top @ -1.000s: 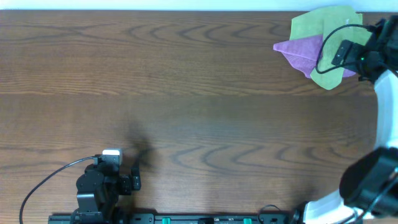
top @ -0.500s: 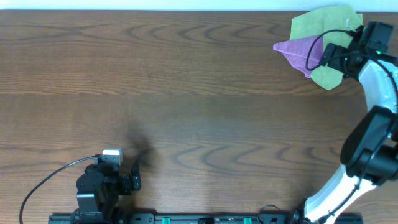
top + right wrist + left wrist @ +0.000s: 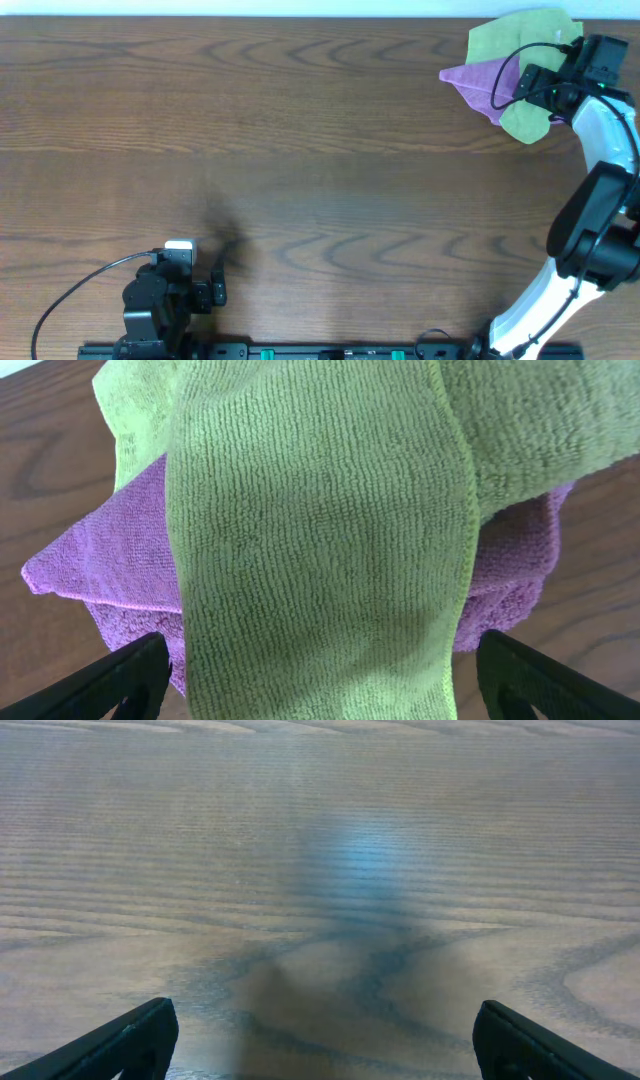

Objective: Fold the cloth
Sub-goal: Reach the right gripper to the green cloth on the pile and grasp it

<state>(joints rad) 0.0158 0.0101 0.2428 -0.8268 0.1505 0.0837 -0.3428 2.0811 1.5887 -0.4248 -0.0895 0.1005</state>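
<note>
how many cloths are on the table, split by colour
green cloth: 1 (it reads as one piece draped over the purple one)
purple cloth: 1
total: 2

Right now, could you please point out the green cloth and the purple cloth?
green cloth (image 3: 320, 560), right wrist view, middle of the top flap.
purple cloth (image 3: 478, 82), overhead view, its pointed left part.
</note>
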